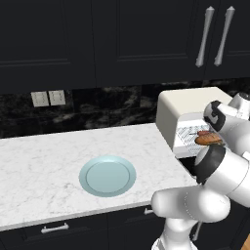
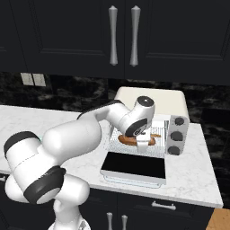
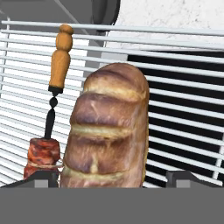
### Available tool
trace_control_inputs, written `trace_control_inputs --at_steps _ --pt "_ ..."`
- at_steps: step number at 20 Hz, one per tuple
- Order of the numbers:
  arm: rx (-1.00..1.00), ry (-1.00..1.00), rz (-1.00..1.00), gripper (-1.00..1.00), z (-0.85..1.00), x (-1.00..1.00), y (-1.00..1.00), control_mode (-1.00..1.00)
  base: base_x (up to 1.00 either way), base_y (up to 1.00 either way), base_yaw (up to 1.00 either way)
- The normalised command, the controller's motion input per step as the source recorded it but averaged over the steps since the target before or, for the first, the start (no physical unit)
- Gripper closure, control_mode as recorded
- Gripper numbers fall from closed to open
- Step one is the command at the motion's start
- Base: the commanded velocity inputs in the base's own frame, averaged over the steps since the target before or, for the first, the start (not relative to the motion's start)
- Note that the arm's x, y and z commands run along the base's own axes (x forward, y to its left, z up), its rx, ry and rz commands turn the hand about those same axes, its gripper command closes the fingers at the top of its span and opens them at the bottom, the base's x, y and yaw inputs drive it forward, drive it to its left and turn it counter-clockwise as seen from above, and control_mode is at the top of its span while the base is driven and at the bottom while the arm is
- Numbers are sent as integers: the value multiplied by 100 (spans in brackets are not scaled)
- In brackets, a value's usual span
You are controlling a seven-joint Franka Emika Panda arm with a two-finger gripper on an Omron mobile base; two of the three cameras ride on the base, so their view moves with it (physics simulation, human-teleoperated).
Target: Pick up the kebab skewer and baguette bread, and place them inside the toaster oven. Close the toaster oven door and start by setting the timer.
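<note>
The gripper has its fingers wide apart, one on each side of the bread, not clearly pressing it; the bread lies on the wire rack inside the toaster oven; the skewer lies just beside it; the door hangs open; a blue plate stands on the counter.

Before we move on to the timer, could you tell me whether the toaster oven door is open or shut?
Open: the toaster oven door lies folded down flat in front of the toaster oven, leaving the wire rack exposed.
</note>
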Motion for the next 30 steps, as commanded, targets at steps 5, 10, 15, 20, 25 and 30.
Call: trace_control_inputs --at_steps 5,10,15,20,25,30 --pt "0 -6 0 -100 6 -7 0 -100 0 0 0" --pt "0 -13 0 -100 34 -7 0 -100 0 0 0" --pt "0 -10 0 -100 37 -36 0 -100 0 0 0" --pt "-2 2 0 -100 18 -61 0 -100 0 0 0" --pt "-2 5 0 -100 4 -79 0 -100 0 0 0" --pt "0 10 0 -100 -3 -76 0 -100 0 0 0"
